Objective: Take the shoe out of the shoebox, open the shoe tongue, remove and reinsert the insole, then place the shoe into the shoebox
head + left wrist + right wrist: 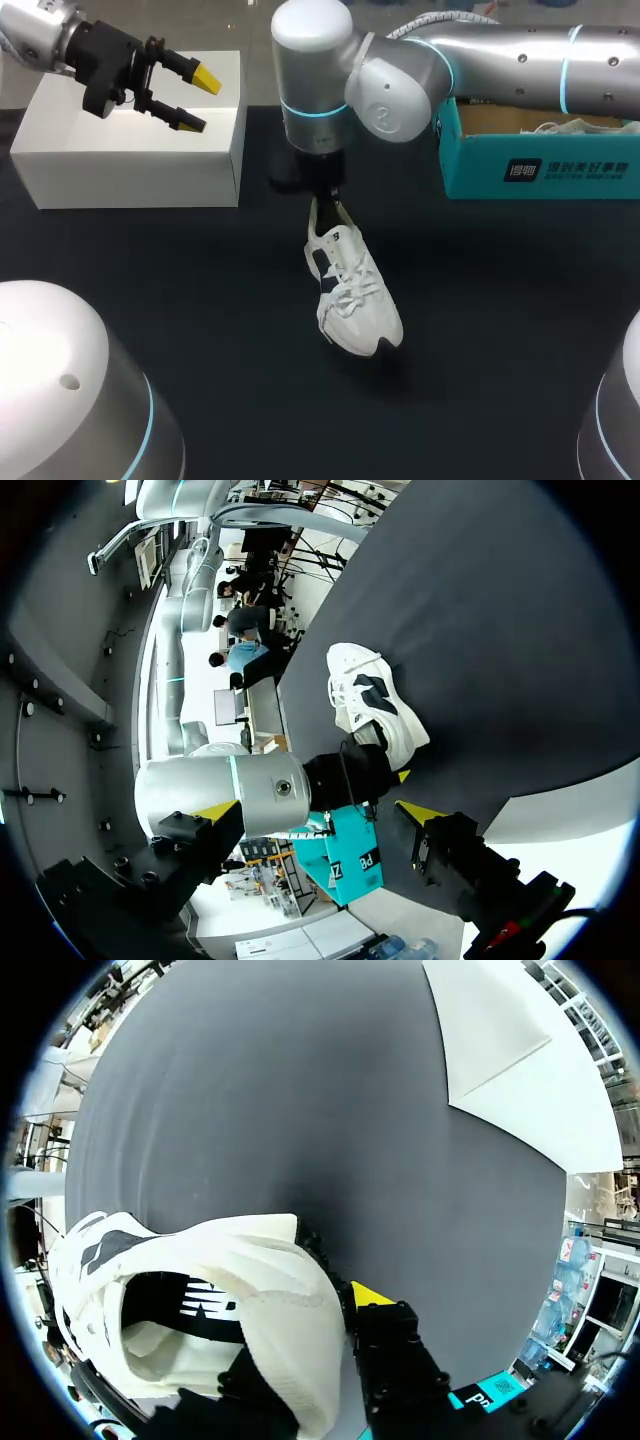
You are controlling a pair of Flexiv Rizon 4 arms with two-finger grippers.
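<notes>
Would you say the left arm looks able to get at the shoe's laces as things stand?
Probably yes. The left gripper hangs open over the white box, and nothing stands between it and the shoe; the right gripper grips only the heel, leaving the laces exposed.

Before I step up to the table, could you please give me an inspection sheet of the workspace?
Surface: black table, flat and matte.
Job's things: white shoe is out of the box, held just above the table, toe toward the robot; teal shoebox stands open at the far right with something pale inside, cannot tell what.
Clutter: white box at the far left.
Grippers: right gripper has its fingers shut on the shoe's heel; left gripper is open and empty above the white box.
Cables: ribbed hose runs along the right arm, apart from the shoe.
Surroundings: nothing seen reaching over the table.
</notes>
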